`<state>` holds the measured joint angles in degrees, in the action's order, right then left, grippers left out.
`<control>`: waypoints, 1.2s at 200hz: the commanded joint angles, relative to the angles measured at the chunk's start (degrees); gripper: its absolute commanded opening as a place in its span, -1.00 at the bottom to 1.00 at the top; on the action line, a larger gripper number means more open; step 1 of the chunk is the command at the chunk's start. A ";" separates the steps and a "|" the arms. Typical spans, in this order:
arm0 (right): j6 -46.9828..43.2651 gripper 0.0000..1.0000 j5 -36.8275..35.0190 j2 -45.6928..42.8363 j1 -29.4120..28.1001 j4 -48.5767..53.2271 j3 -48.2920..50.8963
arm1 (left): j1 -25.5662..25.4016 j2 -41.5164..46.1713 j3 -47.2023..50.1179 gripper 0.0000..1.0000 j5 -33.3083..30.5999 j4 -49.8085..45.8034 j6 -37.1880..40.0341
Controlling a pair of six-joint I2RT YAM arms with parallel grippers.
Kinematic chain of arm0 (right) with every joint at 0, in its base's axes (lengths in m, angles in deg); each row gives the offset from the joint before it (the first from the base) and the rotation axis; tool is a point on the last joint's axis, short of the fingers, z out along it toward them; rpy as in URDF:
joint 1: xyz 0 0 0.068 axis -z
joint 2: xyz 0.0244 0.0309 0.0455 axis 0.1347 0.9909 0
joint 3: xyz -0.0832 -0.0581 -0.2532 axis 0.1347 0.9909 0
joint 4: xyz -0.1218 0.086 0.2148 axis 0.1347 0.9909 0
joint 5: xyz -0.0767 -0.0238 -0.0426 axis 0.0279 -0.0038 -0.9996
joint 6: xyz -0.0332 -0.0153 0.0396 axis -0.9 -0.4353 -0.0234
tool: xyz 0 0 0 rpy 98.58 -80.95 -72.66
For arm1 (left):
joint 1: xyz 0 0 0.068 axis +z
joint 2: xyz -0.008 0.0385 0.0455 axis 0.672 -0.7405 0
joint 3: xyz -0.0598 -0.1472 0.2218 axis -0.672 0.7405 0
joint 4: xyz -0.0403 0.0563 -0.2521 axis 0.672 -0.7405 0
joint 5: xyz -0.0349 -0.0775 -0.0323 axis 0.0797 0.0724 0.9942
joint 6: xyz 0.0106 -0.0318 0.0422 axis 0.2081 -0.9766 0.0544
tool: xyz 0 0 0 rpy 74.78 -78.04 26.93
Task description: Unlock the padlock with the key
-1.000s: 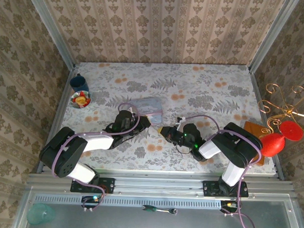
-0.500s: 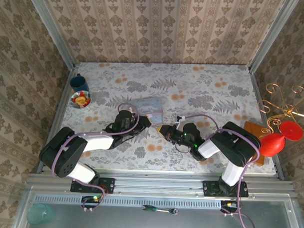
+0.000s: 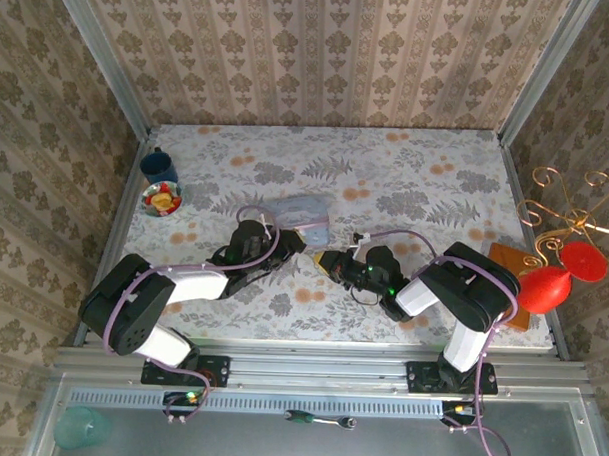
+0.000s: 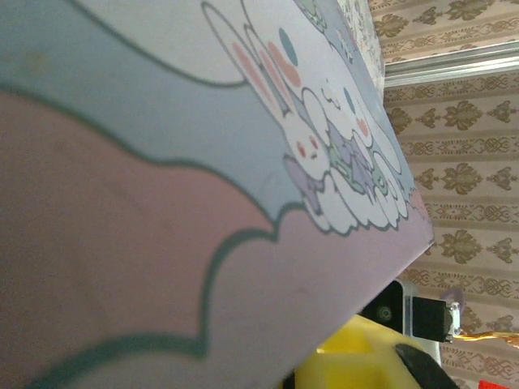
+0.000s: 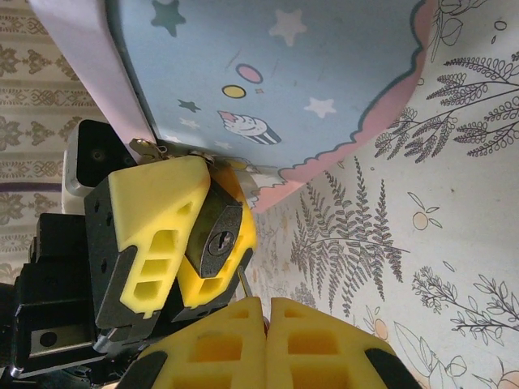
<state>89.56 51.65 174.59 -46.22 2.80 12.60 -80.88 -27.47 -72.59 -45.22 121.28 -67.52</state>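
Padlock (image 5: 216, 239), dark blocky metal with a round keyhole, sits clamped in the left gripper's (image 5: 208, 209) ribbed yellow fingers mid-table (image 5: 389, 243), against the glossy pouch (image 5: 308, 73). The low, outstretched right gripper (image 5: 266, 318) pinches the thin key (image 5: 242, 282).

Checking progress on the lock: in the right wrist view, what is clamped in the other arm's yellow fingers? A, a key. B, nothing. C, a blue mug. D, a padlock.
D: the left gripper is shut on the dark padlock, keyhole toward the camera; the right gripper holds the thin key just below it.
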 commanded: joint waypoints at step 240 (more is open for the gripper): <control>1.93 -1.00 3.23 1.21 3.06 -2.69 -1.34 | -0.89 0.95 0.11 -0.92 1.47 4.97 -0.97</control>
<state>91.09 53.75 174.97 -43.57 1.86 11.77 -81.25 -27.50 -72.52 -45.03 122.41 -68.40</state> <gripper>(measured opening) 0.066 0.161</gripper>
